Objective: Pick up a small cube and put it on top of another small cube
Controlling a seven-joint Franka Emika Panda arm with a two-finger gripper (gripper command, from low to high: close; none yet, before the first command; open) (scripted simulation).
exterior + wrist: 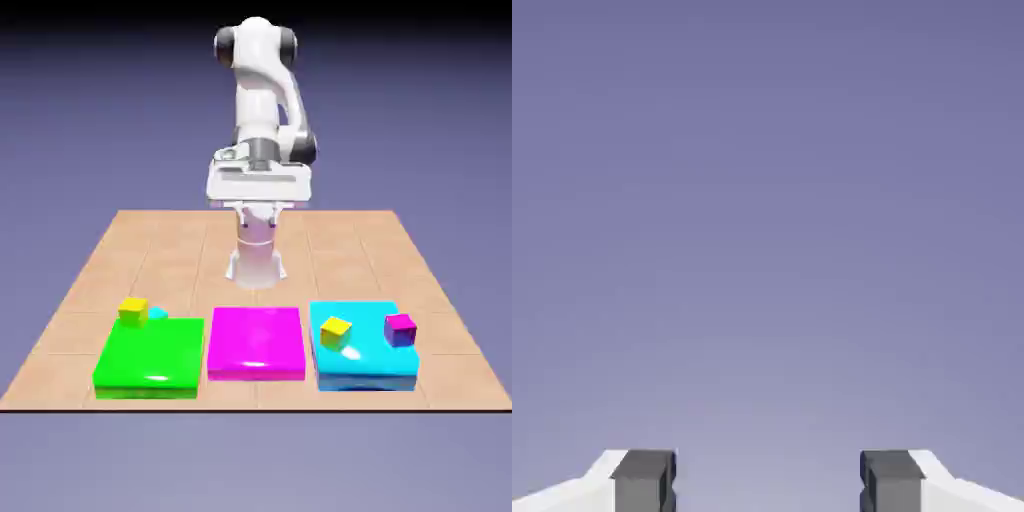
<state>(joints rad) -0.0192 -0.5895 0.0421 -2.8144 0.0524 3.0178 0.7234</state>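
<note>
Spread, empty two-finger gripper point(768, 485) faces backdrop; tiny cyan-turquoise small cube point(158, 314) awaits at seven o'clock beside yellow cube point(133, 311).

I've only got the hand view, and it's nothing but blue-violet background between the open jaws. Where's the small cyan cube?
Observer: The small cube sits at the far edge of the green slab, on the exterior view's left, partly hidden behind a yellow cube.
Operator: What's over on the other side?
Observer: The cyan slab, on the exterior view's right, carries a second yellow cube and a magenta-purple cube.
Operator: How close is the arm to any of that?
Observer: The arm is folded up high at the table's far edge, nowhere near any cube.
</note>
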